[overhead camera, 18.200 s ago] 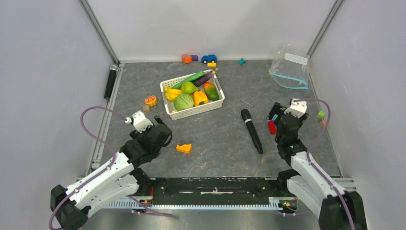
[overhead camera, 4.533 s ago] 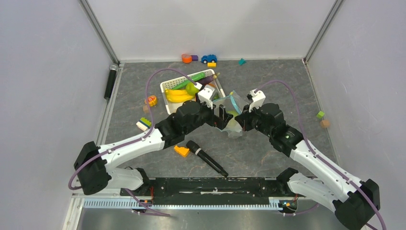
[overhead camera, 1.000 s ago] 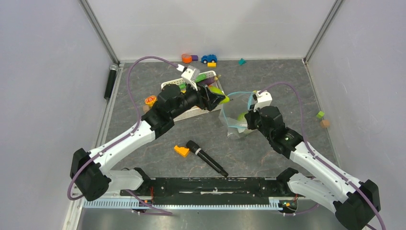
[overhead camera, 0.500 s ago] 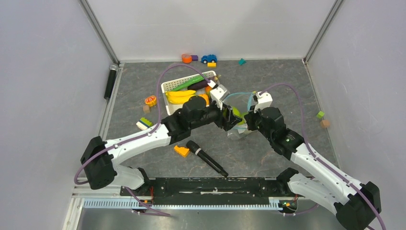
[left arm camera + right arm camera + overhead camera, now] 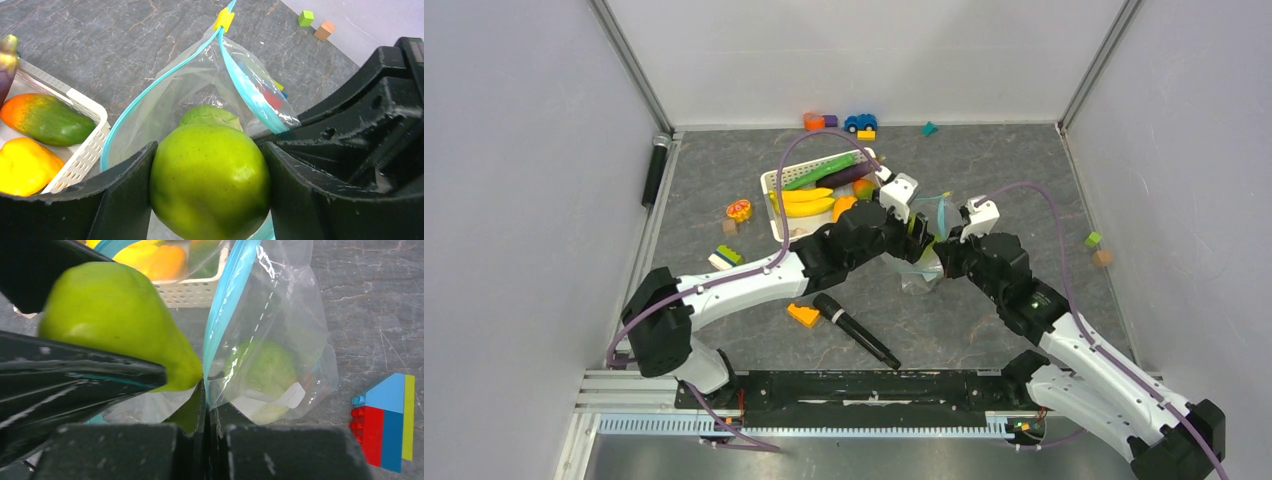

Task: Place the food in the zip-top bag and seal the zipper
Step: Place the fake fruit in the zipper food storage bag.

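My left gripper [image 5: 207, 155] is shut on a green pear [image 5: 210, 182] and holds it just above the open mouth of the zip-top bag [image 5: 180, 95]. The light-blue zipper [image 5: 242, 82] rings that mouth, with a yellow slider [image 5: 224, 19] at its far end. A green cabbage [image 5: 210, 116] lies inside the bag. My right gripper [image 5: 207, 392] is shut on the bag's rim [image 5: 220, 335] and holds it up; the pear [image 5: 110, 310] hangs to the left of it. In the top view both grippers meet at the bag [image 5: 924, 272].
The white basket [image 5: 771, 186] behind the left arm holds bananas [image 5: 807, 203], a cucumber [image 5: 817, 170], an eggplant [image 5: 849, 172] and a pepper [image 5: 844, 207]. A black microphone [image 5: 856, 330] and an orange block [image 5: 805, 315] lie near the front. Toy blocks [image 5: 387, 420] sit right of the bag.
My left arm has swung from the basket to the right with the pear, to the bag's mouth. My right gripper has kept its hold on the bag's rim.
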Controlling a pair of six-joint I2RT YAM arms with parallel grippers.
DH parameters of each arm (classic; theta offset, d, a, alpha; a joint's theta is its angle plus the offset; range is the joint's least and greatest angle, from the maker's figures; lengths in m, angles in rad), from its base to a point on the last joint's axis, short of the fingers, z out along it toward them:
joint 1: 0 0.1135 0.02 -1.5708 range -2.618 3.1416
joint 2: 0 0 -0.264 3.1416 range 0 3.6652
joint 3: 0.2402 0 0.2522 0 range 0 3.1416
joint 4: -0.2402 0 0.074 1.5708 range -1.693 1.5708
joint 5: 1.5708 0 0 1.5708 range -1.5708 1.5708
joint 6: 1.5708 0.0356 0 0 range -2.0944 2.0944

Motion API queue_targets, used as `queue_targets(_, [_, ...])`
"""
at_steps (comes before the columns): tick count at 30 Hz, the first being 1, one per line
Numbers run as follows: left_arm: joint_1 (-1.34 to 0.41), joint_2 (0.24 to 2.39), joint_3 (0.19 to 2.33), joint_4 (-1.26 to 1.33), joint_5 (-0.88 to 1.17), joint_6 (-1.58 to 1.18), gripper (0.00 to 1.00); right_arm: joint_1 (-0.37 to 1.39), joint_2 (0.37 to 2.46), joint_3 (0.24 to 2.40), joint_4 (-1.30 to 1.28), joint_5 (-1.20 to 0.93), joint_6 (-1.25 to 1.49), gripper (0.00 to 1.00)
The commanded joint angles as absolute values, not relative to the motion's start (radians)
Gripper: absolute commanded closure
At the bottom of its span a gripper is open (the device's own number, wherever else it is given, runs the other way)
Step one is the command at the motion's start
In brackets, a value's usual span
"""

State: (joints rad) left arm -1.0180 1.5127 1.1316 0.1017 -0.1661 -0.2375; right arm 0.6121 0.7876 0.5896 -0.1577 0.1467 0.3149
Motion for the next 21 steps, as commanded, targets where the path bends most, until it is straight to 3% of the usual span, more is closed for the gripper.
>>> queue_targets(1, [-1.04,1.55,1.203,0.112,-0.219,-0.211,0.6,0.611,0.746,0.58,-0.074,0.108,0.297,1.0])
queue_targets(3, [-1.044,1.559,1.219,0.099,-0.223,-0.21,0.53,0.612,0.737,0.574,-0.066,0.105,0.296,1.0])
queue_targets(8, [-1.051,1.565,1.239,0.076,-0.226,-0.195,0.25,0.612,0.722,0.569,-0.063,0.111,0.294,1.0])
queue_targets(12, [-1.053,1.556,1.246,0.063,-0.216,-0.186,0.12,0.612,0.724,0.571,-0.062,0.114,0.294,1.0])
queue_targets(13, [-1.052,1.555,1.247,0.062,-0.211,-0.183,0.03,0.612,0.724,0.571,-0.063,0.116,0.294,1.0])
queue_targets(21, [-1.053,1.544,1.276,0.012,-0.189,-0.179,0.0,0.612,0.73,0.57,-0.063,0.13,0.295,1.0])
